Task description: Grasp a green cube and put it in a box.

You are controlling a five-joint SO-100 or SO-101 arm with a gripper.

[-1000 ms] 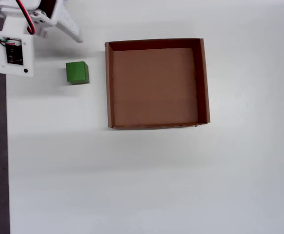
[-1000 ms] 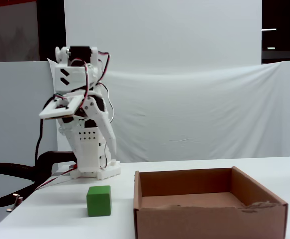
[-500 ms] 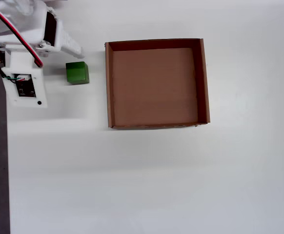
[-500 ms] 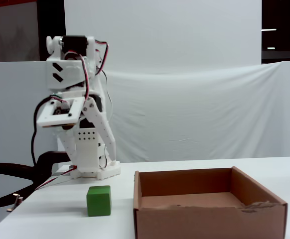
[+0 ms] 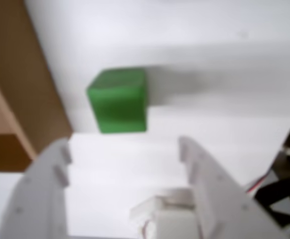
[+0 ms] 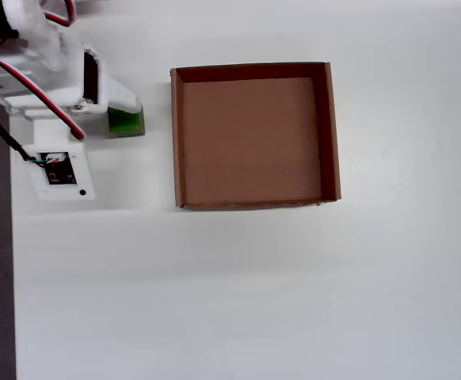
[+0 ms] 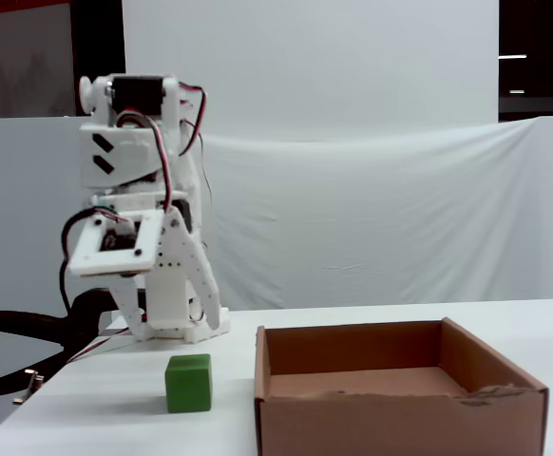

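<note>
In the wrist view the end effector (image 5: 122, 154) is wide open and holds nothing. The green cube (image 5: 119, 100) sits on the tabletop (image 5: 224, 74) at 12 o'clock from it, the box (image 5: 15, 89) at 9 o'clock. No readable writing.

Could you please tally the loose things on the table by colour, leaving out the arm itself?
Green: 1, the green cube, standing on the table beside the box.
Brown: 1, the box, a cardboard tray with nothing in it.
Total: 2.
</note>
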